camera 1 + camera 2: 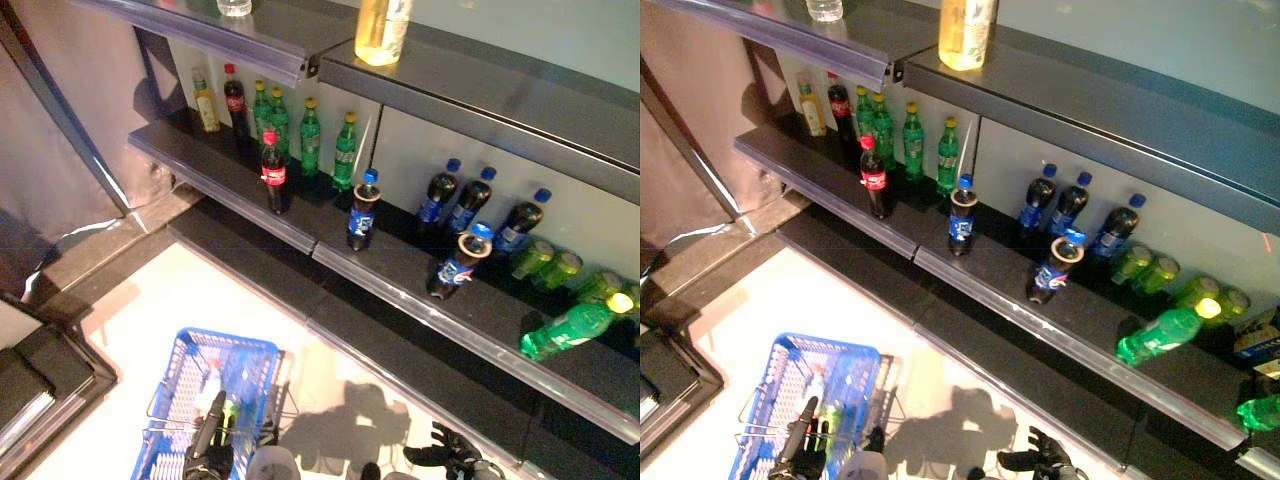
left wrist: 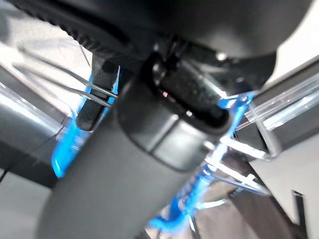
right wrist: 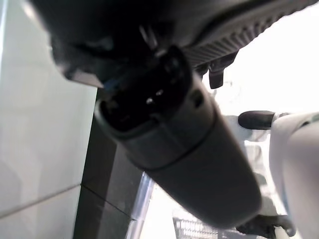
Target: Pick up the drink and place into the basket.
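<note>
Our left robot hand [image 1: 207,450] is low down at the near end of the blue basket [image 1: 170,395]. Its dark fingers are curled round the thin wire handle [image 2: 70,82] of the basket, so it is grasping the handle. The basket hangs over the pale floor [image 1: 150,300], and we can see a few small things through its bars, but we cannot tell what they are.

Our right robot hand [image 1: 1040,458] is low down on the other side, well apart from the basket. Its fingers look spread and loose, and it holds nothing.

Past the hands there is a long dark shelf [image 1: 400,290] with drinks on it. Not one of them is in a hand. Near the front edge stands a dark bottle with a red cap [image 1: 273,172]. Just to the right of it stands a dark bottle with a blue cap [image 1: 362,210]. More to the right, another dark bottle [image 1: 455,265] with a blue label leans over. Behind these, by the back wall, three more dark bottles with blue caps [image 1: 470,200] stand in a row.

On the left part of the shelf, four green bottles [image 1: 305,135] stand near the wall, with a dark bottle [image 1: 235,100] and a yellow bottle [image 1: 206,105] beside them. On the far right, a green bottle [image 1: 570,328] lies on its side, and green cans stand behind it.

On the shelf above [image 1: 480,95] stands a tall bottle with a pale yellow drink [image 1: 380,30].
</note>
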You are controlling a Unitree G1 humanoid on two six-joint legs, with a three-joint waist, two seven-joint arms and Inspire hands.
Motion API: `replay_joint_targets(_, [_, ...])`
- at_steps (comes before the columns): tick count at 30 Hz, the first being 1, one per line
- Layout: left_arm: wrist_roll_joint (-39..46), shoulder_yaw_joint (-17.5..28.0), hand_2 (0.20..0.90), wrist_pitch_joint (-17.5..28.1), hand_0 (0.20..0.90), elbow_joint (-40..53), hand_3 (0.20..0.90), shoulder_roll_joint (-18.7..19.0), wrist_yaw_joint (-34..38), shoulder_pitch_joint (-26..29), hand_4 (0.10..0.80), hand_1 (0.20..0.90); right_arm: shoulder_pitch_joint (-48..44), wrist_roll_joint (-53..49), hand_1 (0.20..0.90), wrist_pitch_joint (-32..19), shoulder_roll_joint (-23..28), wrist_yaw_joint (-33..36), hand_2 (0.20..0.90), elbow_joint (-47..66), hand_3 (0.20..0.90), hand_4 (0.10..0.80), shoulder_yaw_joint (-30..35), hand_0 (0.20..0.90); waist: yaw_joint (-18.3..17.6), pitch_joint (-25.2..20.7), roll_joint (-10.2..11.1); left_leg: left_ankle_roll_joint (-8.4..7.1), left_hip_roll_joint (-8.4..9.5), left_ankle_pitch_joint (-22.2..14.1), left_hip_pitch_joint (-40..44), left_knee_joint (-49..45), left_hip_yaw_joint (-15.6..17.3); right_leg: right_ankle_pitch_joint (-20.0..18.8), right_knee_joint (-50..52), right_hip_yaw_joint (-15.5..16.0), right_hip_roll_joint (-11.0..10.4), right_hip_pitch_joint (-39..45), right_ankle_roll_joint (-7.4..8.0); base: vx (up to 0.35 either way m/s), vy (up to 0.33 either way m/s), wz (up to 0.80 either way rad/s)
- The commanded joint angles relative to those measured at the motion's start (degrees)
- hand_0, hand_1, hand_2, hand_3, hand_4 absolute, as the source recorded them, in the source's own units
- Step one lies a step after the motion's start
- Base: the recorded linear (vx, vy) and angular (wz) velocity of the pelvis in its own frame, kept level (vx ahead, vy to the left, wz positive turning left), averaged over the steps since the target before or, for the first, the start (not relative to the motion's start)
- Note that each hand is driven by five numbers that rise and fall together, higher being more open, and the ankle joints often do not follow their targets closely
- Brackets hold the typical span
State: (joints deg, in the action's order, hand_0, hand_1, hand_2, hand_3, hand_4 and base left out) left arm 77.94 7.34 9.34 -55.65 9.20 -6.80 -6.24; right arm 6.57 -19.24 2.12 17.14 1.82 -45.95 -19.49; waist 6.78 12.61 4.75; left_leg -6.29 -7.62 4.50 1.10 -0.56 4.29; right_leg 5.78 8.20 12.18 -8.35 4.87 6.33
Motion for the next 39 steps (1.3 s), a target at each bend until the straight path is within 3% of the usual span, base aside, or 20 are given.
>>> replay_joint_targets(1, [-4.1,-3.3,0.3,1.7,0.3,10.1,0.2,0.5,-5.4,1.9,0.1,0.3,-0.5,5.5,0.9,-3.1,2.1,-2.8,0.9,11.6,0.9,0.8,-3.1,0.9,-0.2,-3.9,-1.4,0.97,2.43,-1.8,-2.2,-3.6,1.2,-3.3,-0.9,2.7,-1.6,1.8,0.3,0.088,0.157,-0.03])
replay_joint_targets(4, [-2.0,-3.6,0.3,1.8,0.3,11.0,0.2,2.7,-4.7,2.0,0.1,0.3,-0.5,9.5,0.9,-2.9,5.2,-4.1,0.9,22.7,0.9,0.8,-6.7,0.9,-0.5,-3.8,-1.0,2.19,3.53,-3.4,-1.2,-4.2,2.4,-4.1,-0.6,2.3,-3.7,1.6,1.82,0.064,0.085,-0.26])
replay_joint_targets(7, [-1.1,-4.5,0.3,2.3,0.3,11.5,0.2,4.4,-4.5,2.5,0.1,0.3,-3.0,11.7,0.9,-3.1,9.1,-5.9,0.9,34.6,0.9,0.8,-9.7,0.9,-0.3,-3.7,-0.5,2.87,3.47,-4.5,-0.5,-4.4,3.6,-4.5,-1.5,2.3,-4.9,1.9,2.91,0.005,-0.011,-0.2])
replay_joint_targets(14, [-0.9,-5.7,0.3,3.1,0.3,12.2,0.2,4.3,-4.7,1.9,0.1,0.3,-6.3,10.4,0.9,-6.1,12.5,-8.0,0.9,46.4,0.9,0.8,-9.7,0.9,0.5,-4.0,0.8,2.78,2.3,-4.8,0.0,-3.6,3.8,-4.7,-3.6,2.8,-4.3,3.1,3.22,0.008,-0.089,-0.08])
replay_joint_targets(19, [-3.0,-6.0,0.3,3.0,0.3,11.9,0.2,2.7,-4.5,-0.4,0.1,0.3,-8.6,5.0,0.9,-9.7,15.6,-9.1,0.9,57.0,0.9,0.8,-5.0,0.9,1.6,-4.4,1.6,1.74,0.77,-4.2,0.4,-2.7,3.4,-4.7,-5.2,4.0,-3.0,4.3,2.8,0.027,-0.099,-0.02])
replay_joint_targets(25, [-5.5,-6.6,0.3,2.4,0.3,11.7,0.2,0.5,-4.0,-1.3,0.1,0.3,-14.8,1.3,0.9,-13.0,15.1,1.6,0.9,62.2,0.9,0.8,-0.6,0.9,2.9,-4.6,0.7,0.93,0.44,-3.3,0.4,-2.0,2.3,-4.3,-5.4,5.3,-2.6,5.0,2.07,0.033,0.017,0.09])
replay_joint_targets(30, [-7.3,-8.0,0.3,1.9,0.3,11.3,0.2,-1.5,-4.5,-1.9,0.1,0.3,-20.9,8.2,0.9,-13.2,12.7,19.9,0.9,63.2,0.9,0.8,2.1,0.9,4.0,-4.9,-1.3,0.84,0.84,-3.2,0.2,-2.3,1.2,-3.6,-4.3,7.2,-3.1,5.1,1.56,0.063,0.079,0.16])
replay_joint_targets(39, [-6.7,-7.9,0.3,2.6,0.3,13.2,0.2,-2.6,-1.2,-4.3,0.1,0.3,-15.8,18.6,0.9,-13.5,13.6,37.5,0.9,68.8,0.9,0.8,6.8,0.9,1.2,-5.2,-3.8,1.22,0.96,-3.9,1.3,-2.6,2.6,-3.1,-2.7,5.9,-3.9,3.4,1.64,0.014,0.032,0.03])
